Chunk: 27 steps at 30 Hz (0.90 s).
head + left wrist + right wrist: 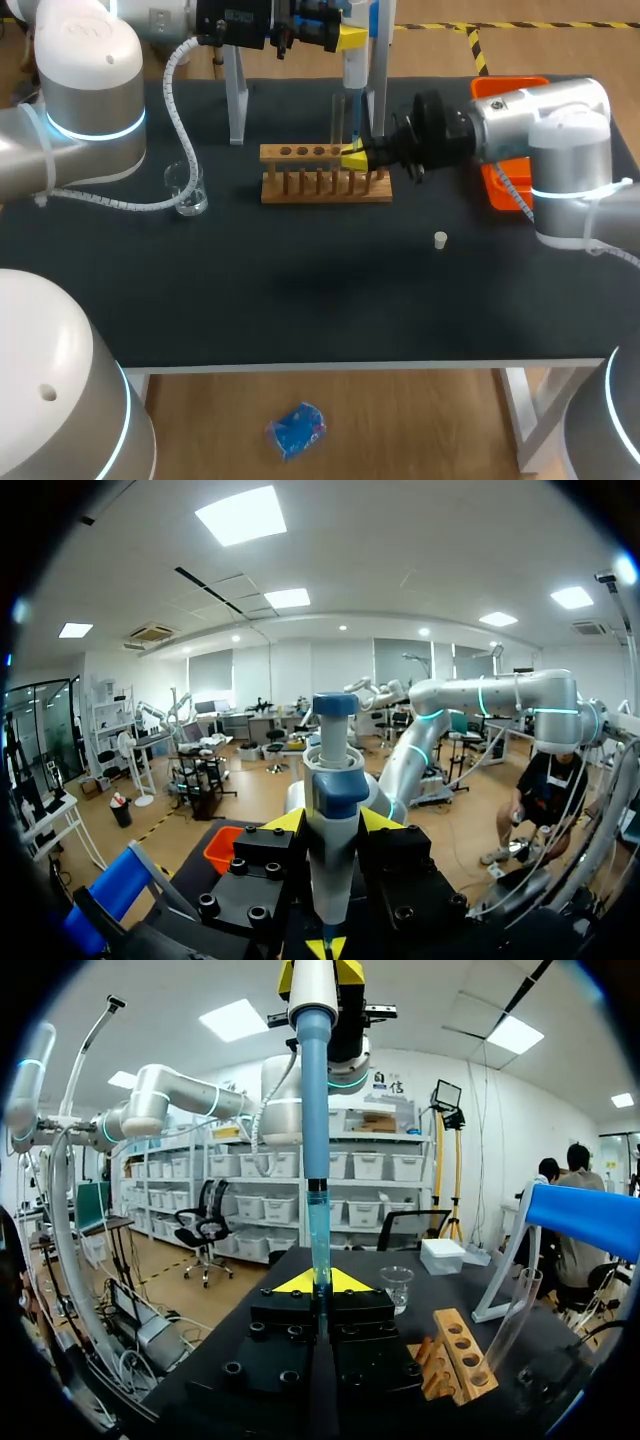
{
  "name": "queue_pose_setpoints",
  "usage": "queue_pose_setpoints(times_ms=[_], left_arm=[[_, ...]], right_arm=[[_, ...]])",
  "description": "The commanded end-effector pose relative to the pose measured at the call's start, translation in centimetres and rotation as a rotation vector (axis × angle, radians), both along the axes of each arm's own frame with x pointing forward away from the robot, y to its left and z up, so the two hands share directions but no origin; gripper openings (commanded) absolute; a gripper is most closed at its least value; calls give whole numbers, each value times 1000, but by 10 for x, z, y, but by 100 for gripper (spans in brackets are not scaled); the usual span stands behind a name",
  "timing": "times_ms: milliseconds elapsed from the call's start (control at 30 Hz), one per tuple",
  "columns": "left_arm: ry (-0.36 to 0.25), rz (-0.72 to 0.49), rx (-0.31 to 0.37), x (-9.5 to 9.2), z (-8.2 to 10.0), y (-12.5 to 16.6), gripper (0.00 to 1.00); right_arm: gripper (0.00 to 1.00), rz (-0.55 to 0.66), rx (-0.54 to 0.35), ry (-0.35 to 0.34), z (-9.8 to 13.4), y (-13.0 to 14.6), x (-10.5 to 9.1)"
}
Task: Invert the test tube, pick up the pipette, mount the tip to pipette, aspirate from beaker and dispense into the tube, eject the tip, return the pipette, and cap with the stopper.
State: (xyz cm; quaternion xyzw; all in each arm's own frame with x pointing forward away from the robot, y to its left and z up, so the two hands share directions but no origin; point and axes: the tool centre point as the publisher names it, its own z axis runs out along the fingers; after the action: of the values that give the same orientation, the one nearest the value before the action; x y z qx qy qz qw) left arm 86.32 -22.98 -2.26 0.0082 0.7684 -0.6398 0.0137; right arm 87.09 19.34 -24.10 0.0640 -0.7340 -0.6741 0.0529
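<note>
Evidently left tool (pixel 333 822) clamps the white-and-blue plastic pipette (pixel 335 780), right tool (pixel 320 1282) pinches its translucent blue tip (pixel 319 1230); any misalignment could seat the tip crooked, or drop it.

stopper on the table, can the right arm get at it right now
Probably not yet. The stopper lies alone on the table close to the right arm, with nothing in the way, but the right gripper looks shut on the pipette tip at the rack.
</note>
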Motion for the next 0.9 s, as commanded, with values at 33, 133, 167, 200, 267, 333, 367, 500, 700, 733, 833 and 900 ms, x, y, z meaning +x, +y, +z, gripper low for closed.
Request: queue_pose_setpoints(times_ms=[33, 133, 167, 200, 267, 333, 367, 500, 700, 733, 833, 900], left_arm=[[1, -2, 2, 0, -2, 1, 0], [1, -2, 2, 0, -2, 1, 0], [1, -2, 2, 0, -2, 1, 0], [1, -2, 2, 0, -2, 1, 0], [1, -2, 2, 0, -2, 1, 0], [1, -2, 2, 0, -2, 1, 0], [1, -2, 2, 0, -2, 1, 0], [1, -2, 2, 0, -2, 1, 0], [1, -2, 2, 0, -2, 1, 0], [1, -2, 2, 0, -2, 1, 0], [1, -2, 2, 0, -2, 1, 0], [1, -2, 2, 0, -2, 1, 0]], right_arm=[[0, 1, 1, -2, 2, 0, 2], [0, -1, 4, -4, 3, 0, 4], [0, -1, 6, -5, 4, 0, 4], [0, -2, 10, -9, 5, 0, 5], [0, -6, 16, -16, 6, 1, 6], [0, -8, 22, -21, 7, 1, 6], [0, -8, 22, -22, 7, 2, 6], [0, -9, 30, -30, 7, 4, 7], [0, -13, 44, -46, 10, 6, 7], [0, -13, 46, -46, 11, 6, 7], [0, -15, 52, -50, 13, 6, 7], [0, -16, 55, -52, 14, 5, 7]])
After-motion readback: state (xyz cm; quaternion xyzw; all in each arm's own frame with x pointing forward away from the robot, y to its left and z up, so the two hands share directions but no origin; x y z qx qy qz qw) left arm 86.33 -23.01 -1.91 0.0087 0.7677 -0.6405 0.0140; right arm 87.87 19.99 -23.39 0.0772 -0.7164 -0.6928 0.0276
